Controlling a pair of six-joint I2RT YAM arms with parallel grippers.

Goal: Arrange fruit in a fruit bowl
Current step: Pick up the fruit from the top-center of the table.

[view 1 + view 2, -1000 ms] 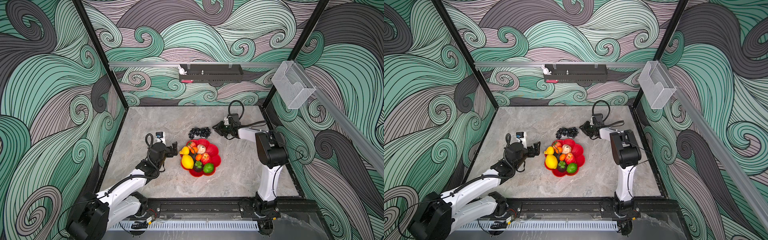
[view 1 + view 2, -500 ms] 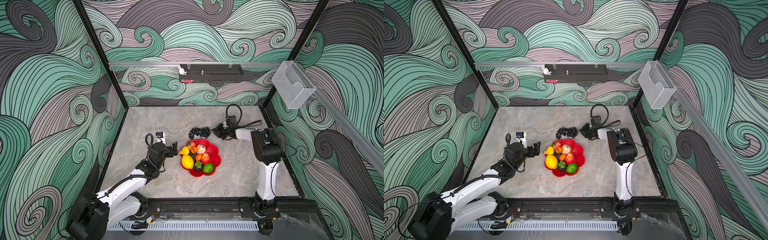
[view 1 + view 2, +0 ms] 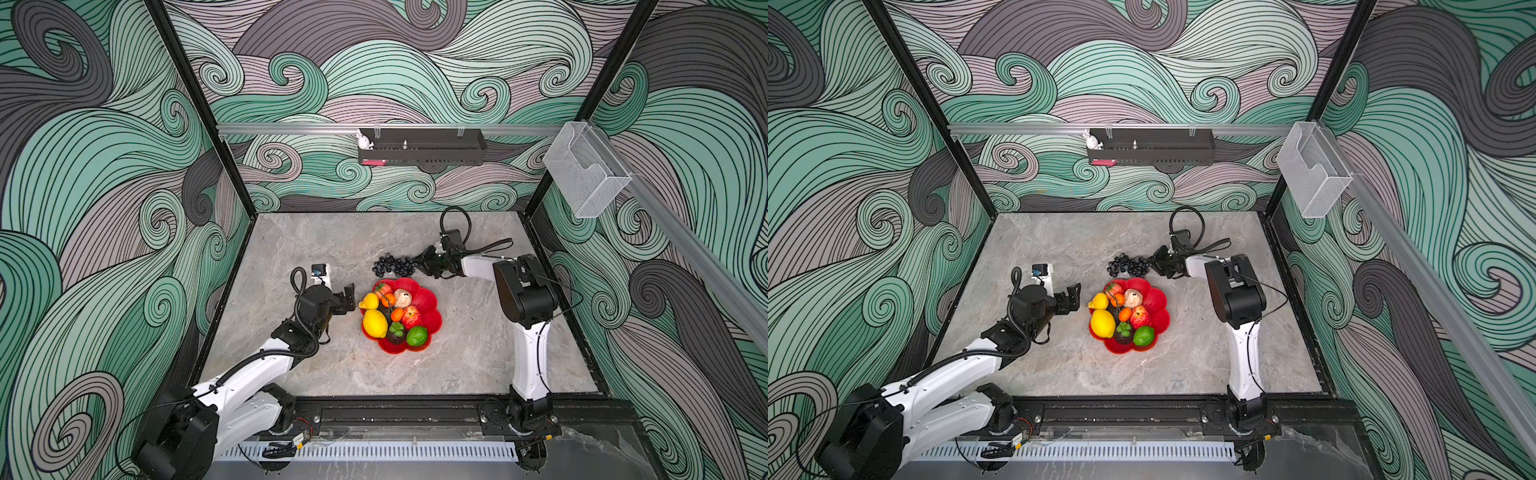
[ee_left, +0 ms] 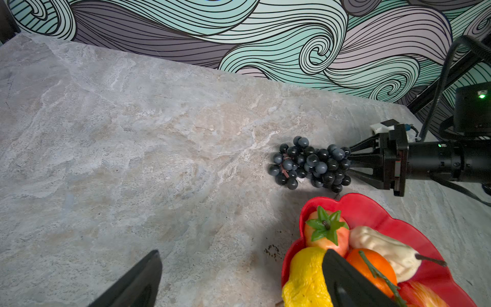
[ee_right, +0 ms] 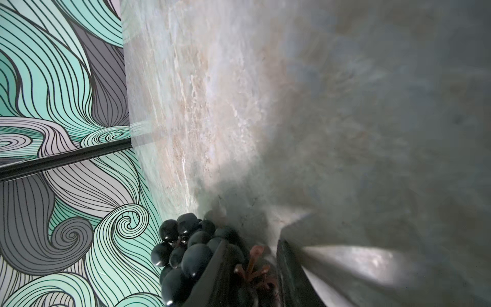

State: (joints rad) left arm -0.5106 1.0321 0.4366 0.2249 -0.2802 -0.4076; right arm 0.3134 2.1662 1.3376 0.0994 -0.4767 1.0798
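Grape bunch [image 3: 392, 266], black plastic, is sitting just behind the scalloped red plastic bowl [image 3: 429, 300]; right gripper [image 3: 420, 263] is now reaching it, jaws straddling its end, can't tell if clamped; left gripper [image 3: 351, 298] is staying wide open.

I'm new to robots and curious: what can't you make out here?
- Whether the right claw grips the grapes: too small in both top views, blurred and shadowed in the right wrist view.
- Much of the bowl: cut off by the left wrist view's edge.
- Part of the lemon: behind the left claw, left wrist view.
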